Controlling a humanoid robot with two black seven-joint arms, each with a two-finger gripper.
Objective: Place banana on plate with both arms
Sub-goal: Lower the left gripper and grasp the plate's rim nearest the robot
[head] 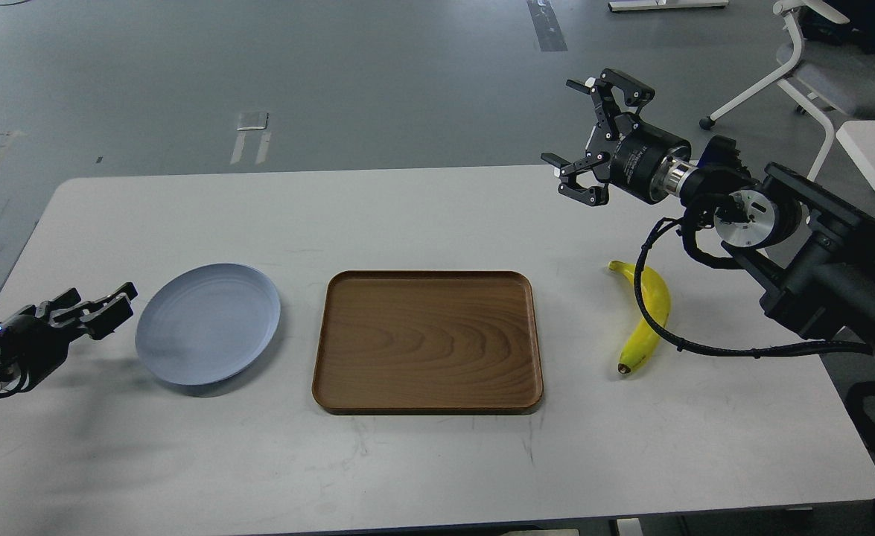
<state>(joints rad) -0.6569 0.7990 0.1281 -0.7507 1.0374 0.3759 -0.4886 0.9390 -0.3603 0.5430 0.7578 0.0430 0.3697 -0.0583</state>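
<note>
- Nearest the camera runs the white tabletop (422,476), bare along its front edge, scuffed faintly below the tray.
- Lower right of centre, the banana (649,327) lies flat on the tabletop, long axis running near-vertical in the frame, stem at the top, dark tip pointing down toward the camera. A black cable from the right arm crosses in front of it.
- Right hand (582,130) hangs in the upper right, raised above the tabletop, fingers spread wide, nothing held. The banana sits below and slightly right of it in the frame, and this arm is clearly the nearer one.
- Left hand (98,305) sits at the left edge, just beside the plate (210,324); its fingers look slightly parted and hold nothing.
- Between plate and banana lies the wooden tray (427,341), so the fruit is well apart from its target, a likely case for a handover.
- Beyond the tabletop, grey floor (258,74); a white chair (817,67) stands upper right.
</note>
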